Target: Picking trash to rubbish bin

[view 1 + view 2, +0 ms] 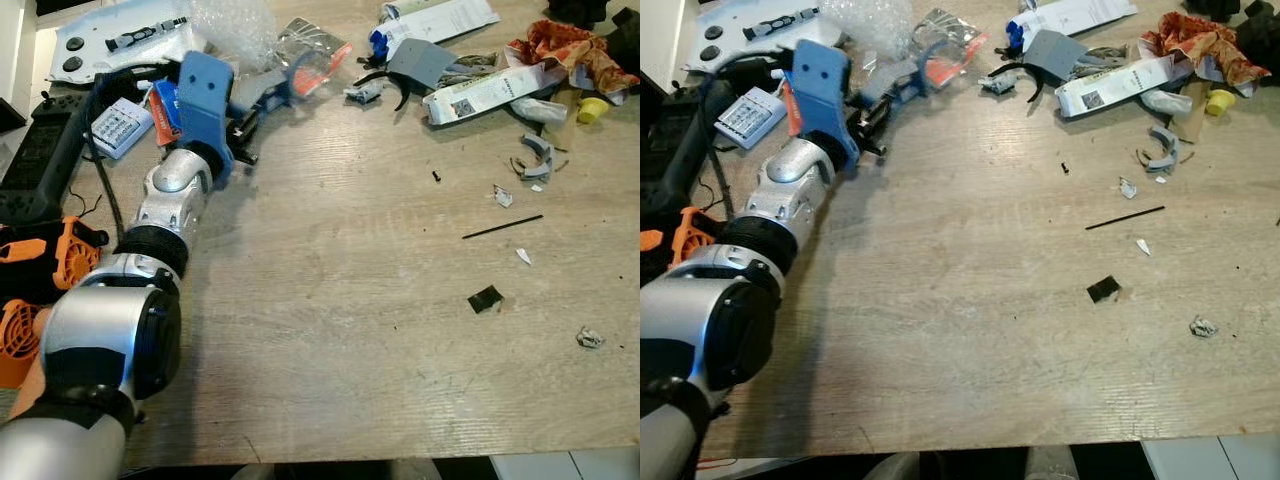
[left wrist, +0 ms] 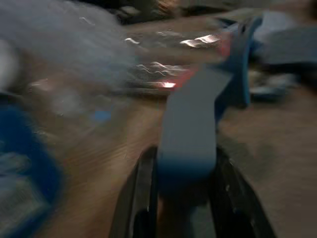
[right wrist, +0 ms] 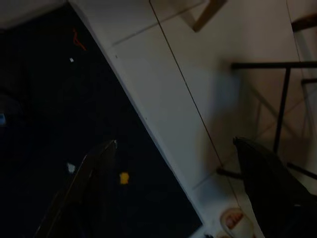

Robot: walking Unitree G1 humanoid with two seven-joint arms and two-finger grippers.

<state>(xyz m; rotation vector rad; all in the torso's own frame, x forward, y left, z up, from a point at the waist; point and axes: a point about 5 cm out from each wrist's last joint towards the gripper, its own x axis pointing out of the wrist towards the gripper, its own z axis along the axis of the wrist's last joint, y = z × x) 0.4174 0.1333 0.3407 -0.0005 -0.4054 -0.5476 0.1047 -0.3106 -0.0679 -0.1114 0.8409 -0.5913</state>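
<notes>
the left gripper (image 1: 268, 92), above the wooden table (image 1: 350, 330), is clamped on a blue-grey plastic piece (image 2: 190, 129) beside a clear wrapper (image 1: 318, 50).

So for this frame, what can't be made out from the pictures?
- Left tool: the left wrist view is motion-blurred, so whether it grips the clear wrapper is unclear.
- Black scrap and crumpled bit on the table: too small to identify.
- Orange device: cut off by the left edge and hidden by the arm.
- Right tool: the right wrist view is dark, with floor and furniture legs beyond.
</notes>
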